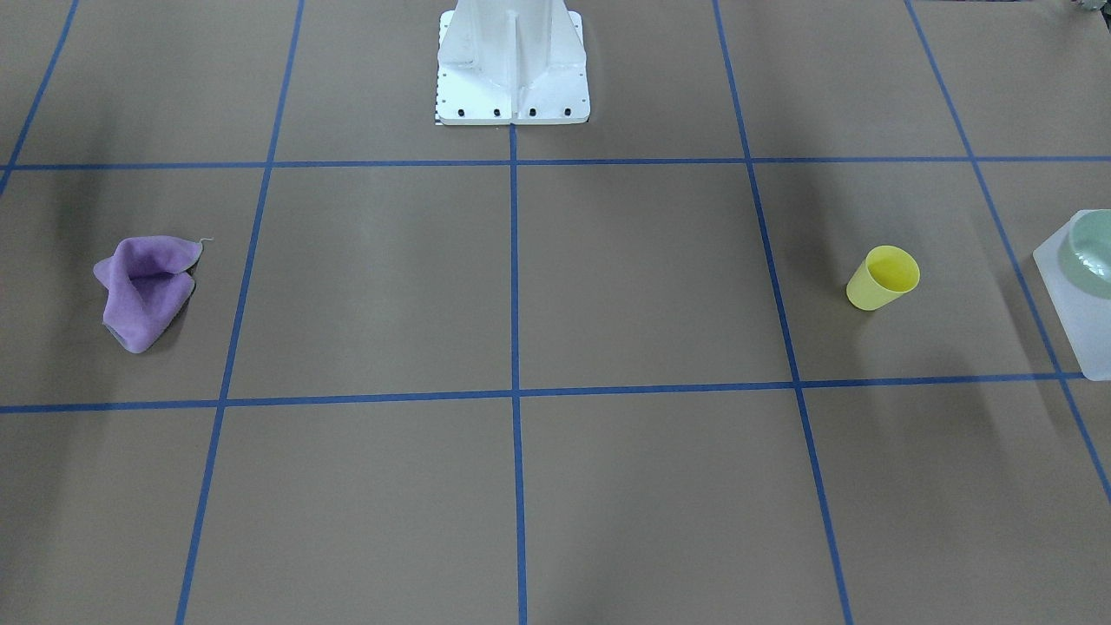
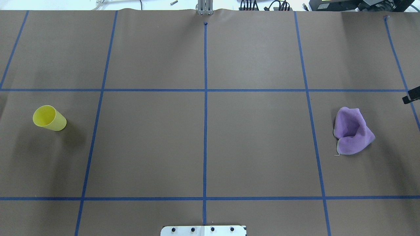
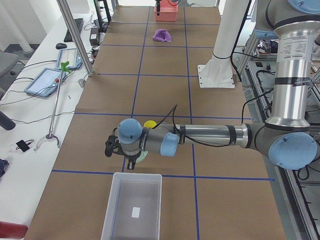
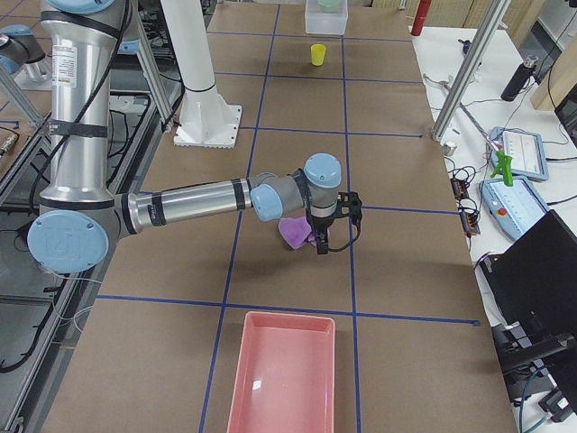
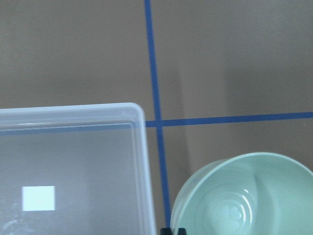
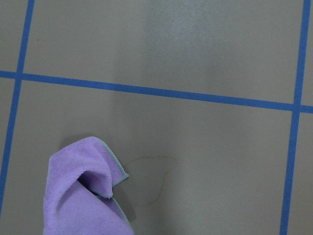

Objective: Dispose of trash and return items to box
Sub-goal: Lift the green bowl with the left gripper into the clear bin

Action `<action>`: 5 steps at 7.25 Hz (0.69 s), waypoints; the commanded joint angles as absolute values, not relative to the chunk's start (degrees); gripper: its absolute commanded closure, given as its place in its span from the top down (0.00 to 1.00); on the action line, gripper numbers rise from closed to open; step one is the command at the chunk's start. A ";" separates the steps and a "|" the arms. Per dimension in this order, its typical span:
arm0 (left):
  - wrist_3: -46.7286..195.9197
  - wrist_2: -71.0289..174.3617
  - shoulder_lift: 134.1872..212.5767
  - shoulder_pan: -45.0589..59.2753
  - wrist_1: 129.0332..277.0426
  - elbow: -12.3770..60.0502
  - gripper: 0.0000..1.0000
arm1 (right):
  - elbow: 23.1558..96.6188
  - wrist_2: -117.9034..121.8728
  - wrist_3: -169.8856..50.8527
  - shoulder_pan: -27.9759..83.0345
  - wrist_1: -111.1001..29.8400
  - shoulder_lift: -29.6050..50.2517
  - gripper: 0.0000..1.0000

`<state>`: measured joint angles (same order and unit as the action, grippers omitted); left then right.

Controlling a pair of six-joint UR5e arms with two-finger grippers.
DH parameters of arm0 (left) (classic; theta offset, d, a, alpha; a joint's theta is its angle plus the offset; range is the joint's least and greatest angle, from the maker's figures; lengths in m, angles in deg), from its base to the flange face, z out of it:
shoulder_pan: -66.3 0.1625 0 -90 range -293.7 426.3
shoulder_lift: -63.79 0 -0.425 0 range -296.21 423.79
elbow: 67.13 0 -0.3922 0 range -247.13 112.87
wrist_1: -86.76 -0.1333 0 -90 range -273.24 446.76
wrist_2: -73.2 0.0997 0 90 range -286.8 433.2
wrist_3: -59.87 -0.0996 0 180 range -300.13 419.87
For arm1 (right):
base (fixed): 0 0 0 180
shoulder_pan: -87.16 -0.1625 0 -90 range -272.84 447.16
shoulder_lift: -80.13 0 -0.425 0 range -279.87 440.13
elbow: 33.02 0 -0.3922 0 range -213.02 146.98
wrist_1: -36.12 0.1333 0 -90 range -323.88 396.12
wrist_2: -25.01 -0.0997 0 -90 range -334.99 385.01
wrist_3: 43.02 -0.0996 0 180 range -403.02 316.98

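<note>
Front: cloth (image 1: 143,291) left, cup (image 1: 884,278) right, bowl (image 1: 1095,252) at bin (image 1: 1076,312) corner, right edge.
Left side: left gripper (image 3: 131,162) at bowl, just beyond bin; grip can't tell.
Left wrist: bowl outside bin, just beside its corner.
Right side: right gripper (image 4: 319,242) over cloth; grip can't tell.

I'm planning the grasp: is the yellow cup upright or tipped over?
Upright. The yellow cup stands on its base, open mouth facing up; the exterior right view also shows it standing.
</note>
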<state>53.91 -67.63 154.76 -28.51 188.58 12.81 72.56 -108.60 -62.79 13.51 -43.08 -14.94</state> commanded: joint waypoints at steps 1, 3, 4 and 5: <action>47.82 -67.78 157.46 -30.82 189.58 1.46 0.00 | 72.45 -108.59 -62.79 13.77 -43.07 -14.88 1.00; 48.00 -67.86 158.09 -30.82 191.77 -1.82 0.00 | 72.01 -108.59 -62.79 13.77 -42.81 -14.88 1.00; 48.61 -67.78 159.40 -30.82 192.48 -3.92 0.00 | 72.01 -108.59 -62.79 13.77 -42.81 -14.97 1.00; 48.61 -67.69 161.15 -30.73 195.54 -8.20 0.00 | 72.10 -108.67 -62.79 13.77 -42.81 -14.88 1.00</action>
<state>48.41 -67.78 159.30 -30.78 192.74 -3.88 72.06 -108.60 -62.79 13.77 -42.82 -14.92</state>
